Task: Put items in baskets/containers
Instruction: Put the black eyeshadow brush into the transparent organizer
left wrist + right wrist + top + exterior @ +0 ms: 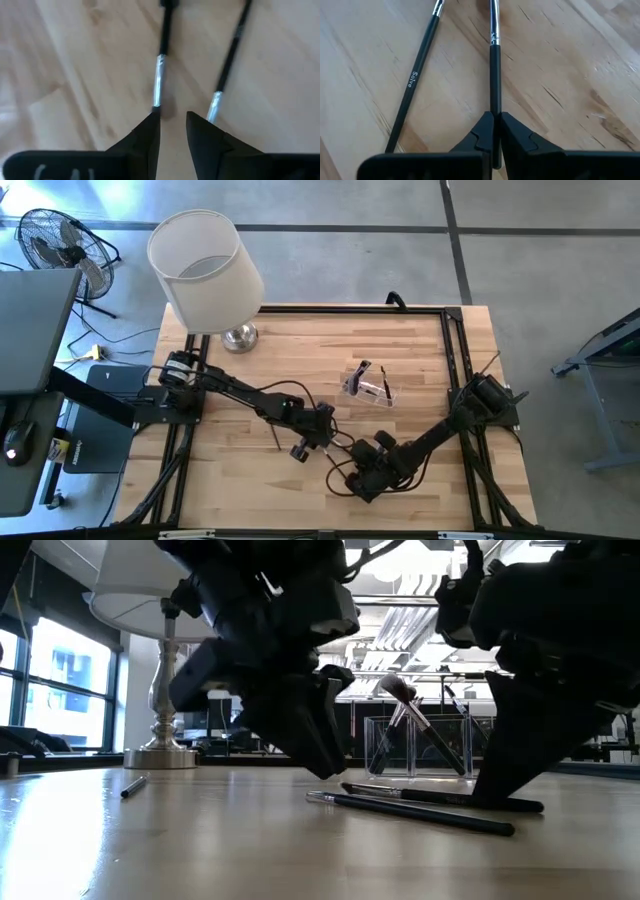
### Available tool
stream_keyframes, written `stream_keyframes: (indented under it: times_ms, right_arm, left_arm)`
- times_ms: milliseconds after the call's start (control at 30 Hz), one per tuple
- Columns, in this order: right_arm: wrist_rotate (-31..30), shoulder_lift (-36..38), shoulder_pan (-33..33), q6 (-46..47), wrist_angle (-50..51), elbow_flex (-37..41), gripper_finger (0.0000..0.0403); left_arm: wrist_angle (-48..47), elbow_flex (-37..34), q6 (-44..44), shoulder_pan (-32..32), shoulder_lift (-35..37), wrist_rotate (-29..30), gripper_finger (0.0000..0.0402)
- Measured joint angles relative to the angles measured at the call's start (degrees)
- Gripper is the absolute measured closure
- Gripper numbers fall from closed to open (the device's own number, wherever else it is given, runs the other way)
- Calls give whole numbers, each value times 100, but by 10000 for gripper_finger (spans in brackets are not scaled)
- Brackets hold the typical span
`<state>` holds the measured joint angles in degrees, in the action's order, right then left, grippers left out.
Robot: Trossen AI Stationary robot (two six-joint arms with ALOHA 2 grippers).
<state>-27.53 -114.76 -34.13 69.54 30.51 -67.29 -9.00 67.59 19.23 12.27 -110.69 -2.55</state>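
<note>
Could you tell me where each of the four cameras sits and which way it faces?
High view: above, facing straight down on the table; both arms, the lamp and the clear box show.
Low view: at tabletop height, facing level across; both grippers come in from above, brushes lie between.
Left wrist view: on the left arm, facing the wood past the left gripper, parted.
Right wrist view: on the right arm; the right gripper clamps a brush.
Both wrist views show the same two brushes.
</note>
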Motion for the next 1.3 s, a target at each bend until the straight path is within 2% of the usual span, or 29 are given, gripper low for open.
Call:
stream_keyframes:
  times_ms: [167, 500, 1067, 1167, 1300]
  right_arm:
    - [41, 0, 33, -40, -83, 0, 393]
    - [23, 0, 39, -3, -182, 0, 385]
    - [-3, 0, 40, 12, -294, 0, 384]
    - [-5, 0, 39, 12, -296, 0, 381]
    - [-2, 0, 41, 15, -300, 0, 381]
  left_arm:
    - [0, -2, 8, -32, 0, 342, 312]
    - [50, 0, 151, -188, -203, -17, 312]
    - [243, -2, 157, -177, -221, 150, 313]
    - [243, -2, 157, -179, -221, 158, 328]
    - [173, -2, 153, -177, -221, 70, 374]
